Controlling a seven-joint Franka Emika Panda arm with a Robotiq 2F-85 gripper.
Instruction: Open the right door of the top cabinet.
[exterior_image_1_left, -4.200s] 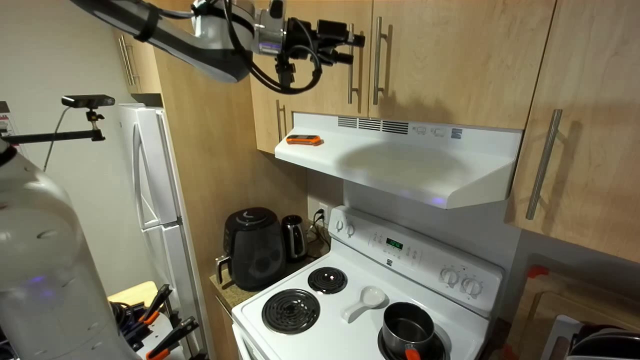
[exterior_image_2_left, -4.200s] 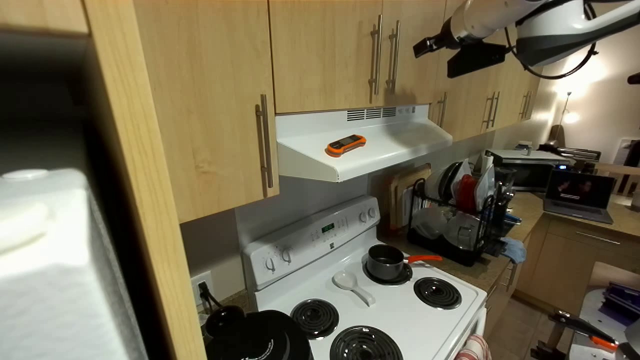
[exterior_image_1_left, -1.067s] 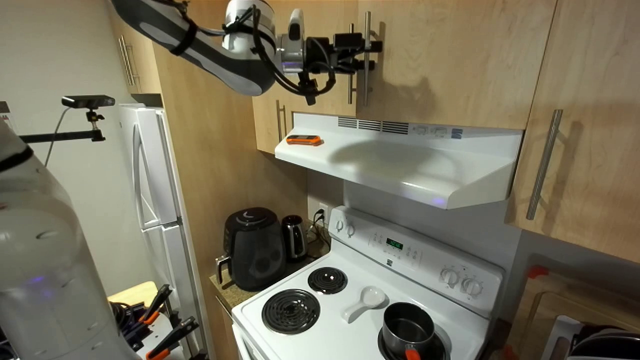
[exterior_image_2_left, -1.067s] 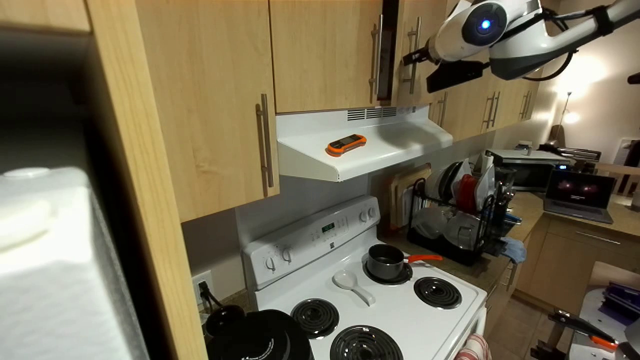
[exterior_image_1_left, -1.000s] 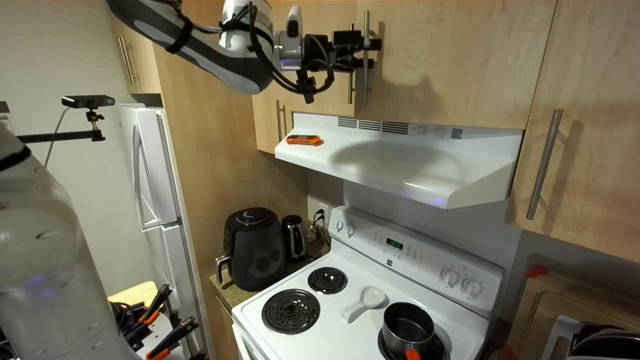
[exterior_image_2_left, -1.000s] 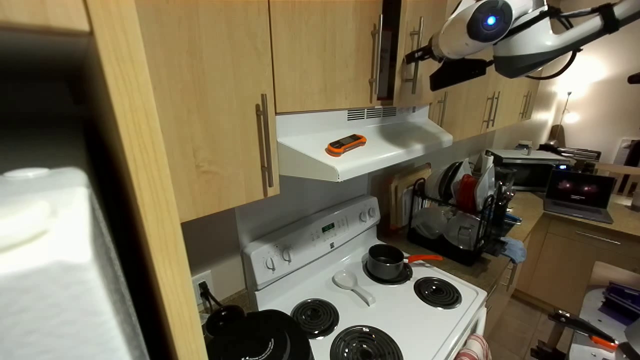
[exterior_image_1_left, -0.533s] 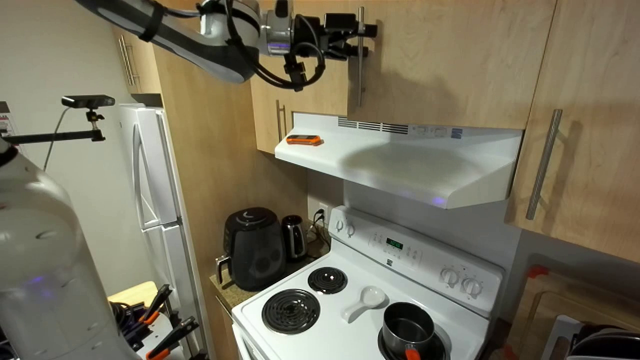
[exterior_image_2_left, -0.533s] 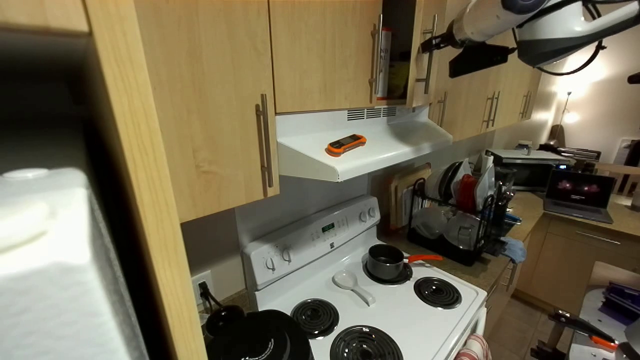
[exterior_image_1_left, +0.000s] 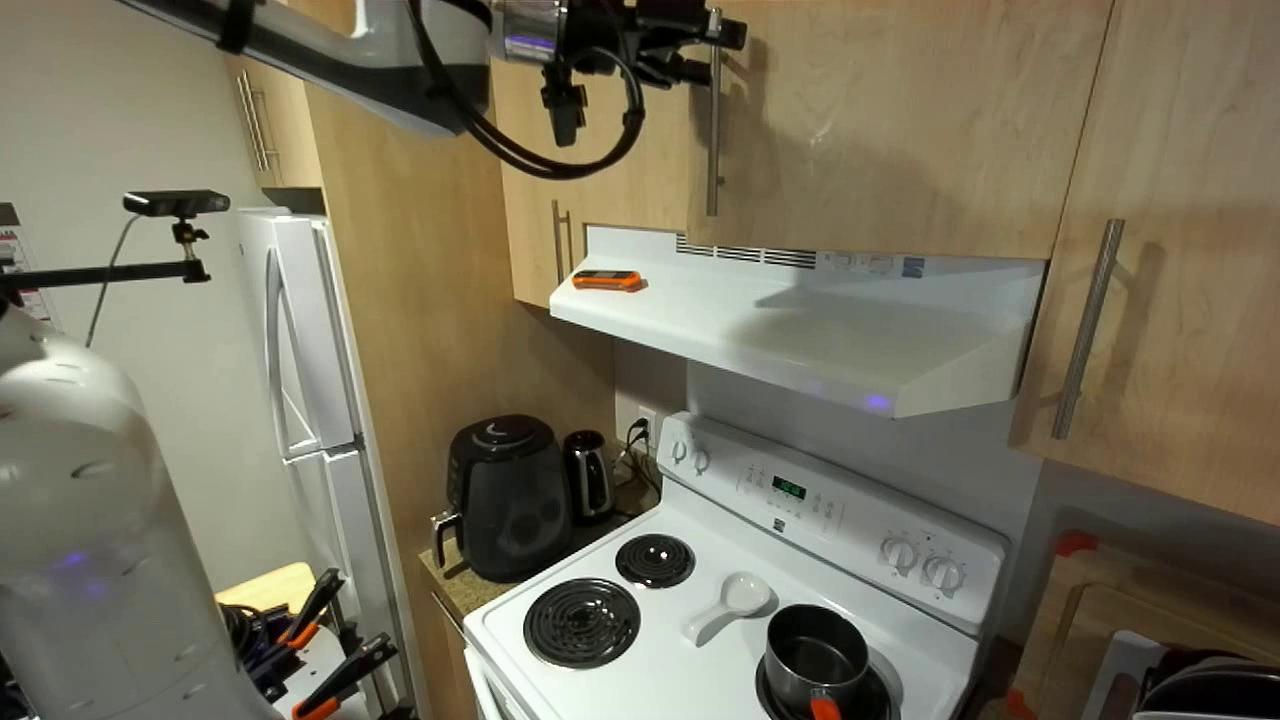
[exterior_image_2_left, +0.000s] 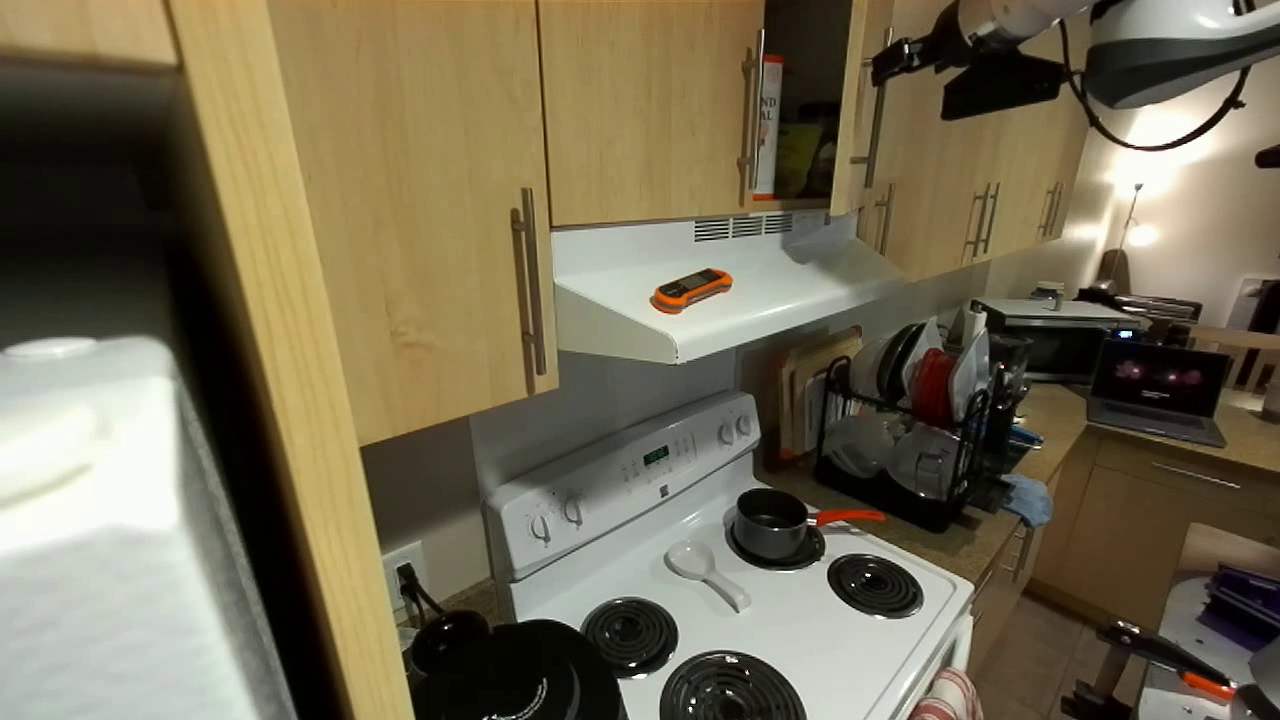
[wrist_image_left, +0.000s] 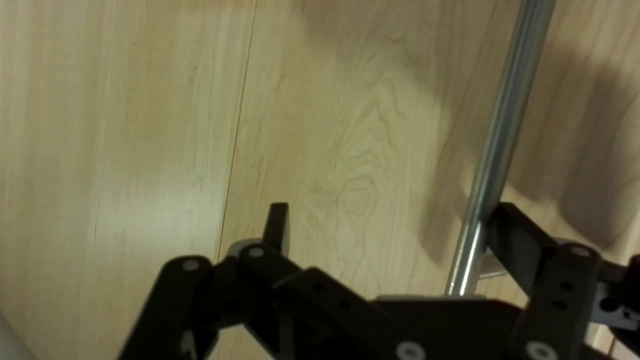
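The right door (exterior_image_1_left: 880, 120) of the top cabinet (exterior_image_2_left: 655, 110) is a light-wood panel swung partly open. In an exterior view a gap shows between it and the shut left leaf. Its vertical metal bar handle (exterior_image_1_left: 713, 140) also shows in the wrist view (wrist_image_left: 507, 110). My gripper (exterior_image_1_left: 718, 54) is at the handle's upper part. In the wrist view the gripper (wrist_image_left: 389, 207) is open, its fingers wide apart. The bar lies between them, against the finger at the picture's right and apart from the other finger. In an exterior view the gripper (exterior_image_2_left: 893, 62) partly hides the handle.
Inside the cabinet stand a white-and-red canister (exterior_image_2_left: 768, 125) and a yellowish item (exterior_image_2_left: 797, 158). The range hood (exterior_image_1_left: 800, 310) below carries an orange device (exterior_image_1_left: 607, 280). The stove (exterior_image_1_left: 640, 690) holds a pot (exterior_image_1_left: 815, 650) and a spoon rest (exterior_image_1_left: 735, 600). A longer wood door (exterior_image_1_left: 1180, 250) hangs alongside.
The right door was shut 4.2 s ago and has swung outward, widening the gap and showing the cabinet's inside. The gripper came to the handle and moved away from the cabinet along with it.
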